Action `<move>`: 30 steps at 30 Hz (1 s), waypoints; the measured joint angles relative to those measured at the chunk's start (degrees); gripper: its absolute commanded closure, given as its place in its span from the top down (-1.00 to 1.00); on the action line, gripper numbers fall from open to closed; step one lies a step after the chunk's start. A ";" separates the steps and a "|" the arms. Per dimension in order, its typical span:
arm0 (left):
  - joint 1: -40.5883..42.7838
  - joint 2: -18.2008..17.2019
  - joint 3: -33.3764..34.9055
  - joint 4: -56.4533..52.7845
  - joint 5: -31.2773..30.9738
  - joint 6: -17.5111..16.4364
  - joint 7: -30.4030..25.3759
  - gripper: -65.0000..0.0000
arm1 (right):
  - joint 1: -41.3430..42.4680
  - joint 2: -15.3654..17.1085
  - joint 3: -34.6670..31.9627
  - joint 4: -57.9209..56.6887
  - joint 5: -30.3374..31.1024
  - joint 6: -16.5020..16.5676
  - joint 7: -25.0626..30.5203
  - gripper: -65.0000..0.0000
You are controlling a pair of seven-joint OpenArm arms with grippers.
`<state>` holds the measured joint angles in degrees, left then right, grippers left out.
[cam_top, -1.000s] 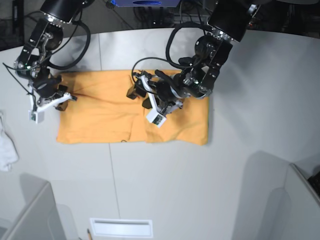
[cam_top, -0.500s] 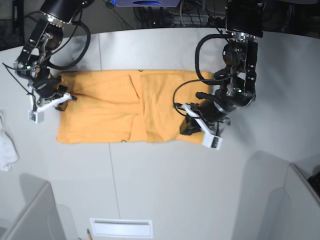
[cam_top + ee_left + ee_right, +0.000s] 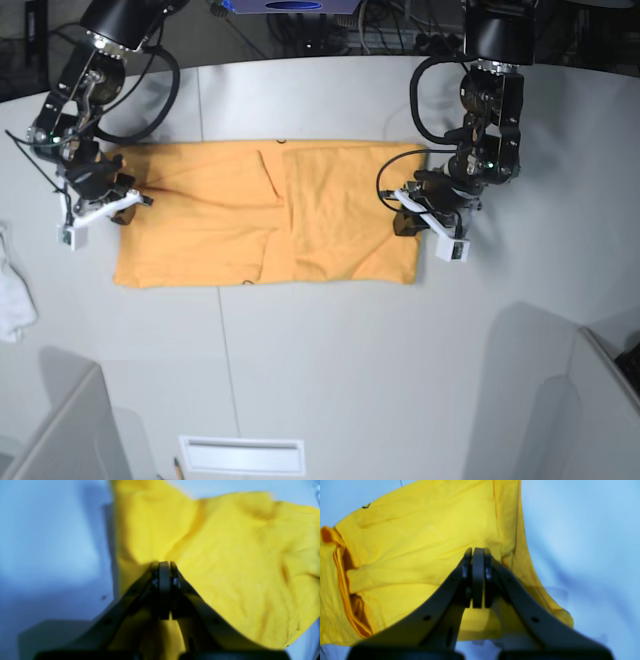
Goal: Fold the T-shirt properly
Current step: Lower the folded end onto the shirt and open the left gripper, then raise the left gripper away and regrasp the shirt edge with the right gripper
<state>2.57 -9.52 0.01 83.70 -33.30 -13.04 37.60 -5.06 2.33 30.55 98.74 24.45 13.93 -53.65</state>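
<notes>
The T-shirt (image 3: 265, 215) lies flat on the tabletop (image 3: 330, 380). The left pincer (image 3: 408, 215) is shut and empty above its one end. The right pincer (image 3: 125, 200) is shut and empty above the other.

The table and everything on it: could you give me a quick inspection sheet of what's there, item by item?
Surface: pale grey table, seam lines across it.
Job's things: orange-yellow T-shirt lying flat as a long rectangle, partly folded.
Clutter: small white cloth at the table's edge; white slotted plate near the front.
Grippers: left gripper shut and empty above the T-shirt's edge; right gripper shut and empty above the opposite edge.
Cables: black cables looping along both arms.
Surroundings: grey partitions at the front corners.
</notes>
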 measured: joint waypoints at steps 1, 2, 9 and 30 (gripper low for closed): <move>0.02 -0.02 0.09 0.00 0.04 -0.04 -0.31 -1.00 | 0.90 0.02 0.00 -1.46 -0.17 -0.02 -0.33 -1.00; -0.07 0.13 -0.22 0.20 0.02 -0.02 -0.20 -1.00 | 1.75 0.02 0.00 -2.91 -0.42 -0.09 -0.37 -1.00; 0.09 -1.11 -0.50 4.79 -0.09 -0.22 -0.35 -1.00 | 2.12 0.00 -0.02 -5.11 -0.24 -0.20 -0.17 -1.00; -11.10 -0.37 -0.33 -12.22 -0.57 -0.22 -0.72 -1.00 | 2.32 0.04 -0.02 -5.60 -0.17 -0.20 0.07 -1.00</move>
<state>-8.54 -9.89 -0.32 71.48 -33.87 -13.26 36.88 -2.74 2.37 30.52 93.14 24.27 13.74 -53.58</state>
